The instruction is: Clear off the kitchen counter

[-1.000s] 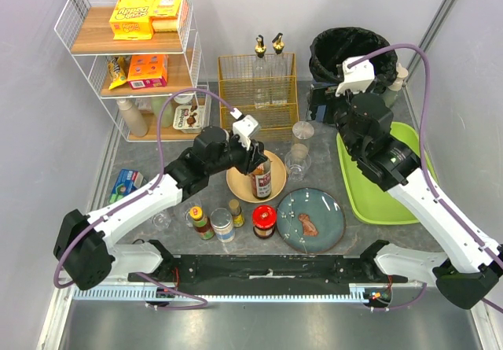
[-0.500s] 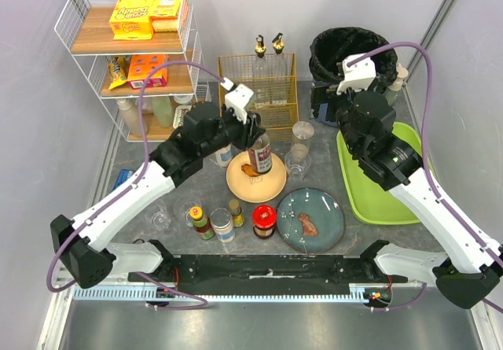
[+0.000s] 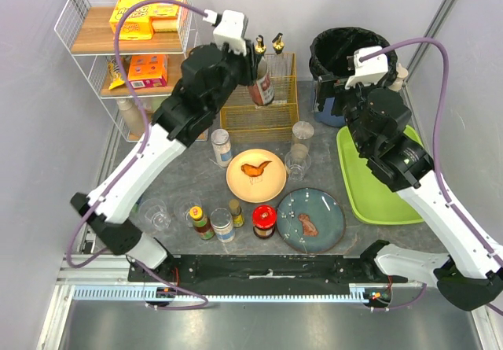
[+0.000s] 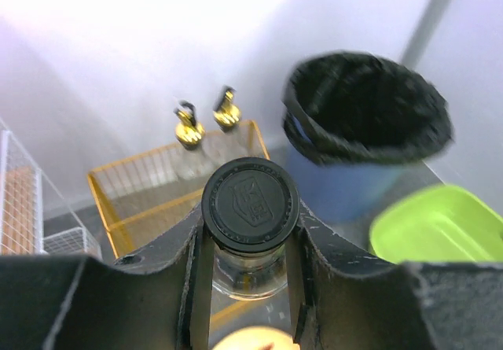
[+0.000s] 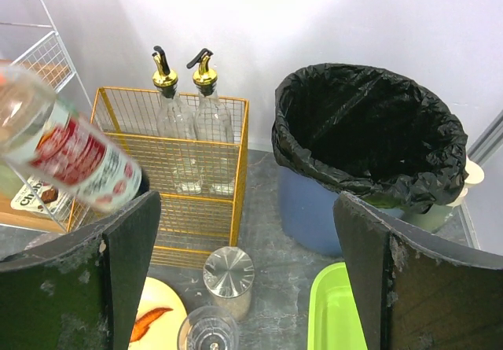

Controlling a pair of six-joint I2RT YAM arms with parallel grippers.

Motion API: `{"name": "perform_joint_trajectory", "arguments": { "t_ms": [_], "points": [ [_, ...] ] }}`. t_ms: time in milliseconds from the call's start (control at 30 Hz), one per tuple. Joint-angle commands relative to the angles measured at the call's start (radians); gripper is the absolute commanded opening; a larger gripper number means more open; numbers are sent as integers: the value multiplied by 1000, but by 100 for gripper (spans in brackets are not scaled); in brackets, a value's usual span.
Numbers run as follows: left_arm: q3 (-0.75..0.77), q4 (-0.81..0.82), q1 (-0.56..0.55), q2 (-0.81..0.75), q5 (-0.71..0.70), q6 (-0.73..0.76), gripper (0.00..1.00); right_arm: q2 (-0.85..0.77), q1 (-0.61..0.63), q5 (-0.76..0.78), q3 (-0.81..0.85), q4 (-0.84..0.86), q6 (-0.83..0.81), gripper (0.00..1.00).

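The kitchen counter (image 3: 324, 169) is a dark grey mottled surface holding many items. My left gripper (image 3: 259, 73) is shut on a clear sauce bottle with a red label (image 3: 262, 87) and holds it high, tilted, over the yellow wire basket (image 3: 259, 114). In the left wrist view the bottle's black cap (image 4: 250, 204) sits between my fingers (image 4: 198, 279). The bottle also shows in the right wrist view (image 5: 72, 160). My right gripper (image 3: 328, 105) is open and empty, above the counter beside the black-lined bin (image 3: 350, 51).
On the counter are a yellow plate with food (image 3: 256, 175), a teal plate (image 3: 310, 219), a red-lidded jar (image 3: 264, 220), a can (image 3: 222, 225), spice jars (image 3: 200, 220) and glasses (image 3: 299, 134). The lime-green tray (image 3: 377, 185) lies right. The white wire rack (image 3: 134, 59) stands back left.
My left arm has lifted the bottle off the yellow plate and carried it up and back over the yellow basket. The right arm has shifted slightly.
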Motion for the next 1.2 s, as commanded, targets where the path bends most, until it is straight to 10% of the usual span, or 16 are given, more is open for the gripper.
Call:
{"name": "perform_joint_trajectory", "arguments": {
  "t_ms": [0,267,1167],
  "points": [
    [221,93,8,135,-270,-5,2,15,1,-30,39,21,-15,98],
    [468,190,87,369,-390,43,2,35,1,-58,46,22,-20,98],
    [367,382,206,461,-298,38,2,6,1,-24,-56,33,-6,98]
  ]
}}
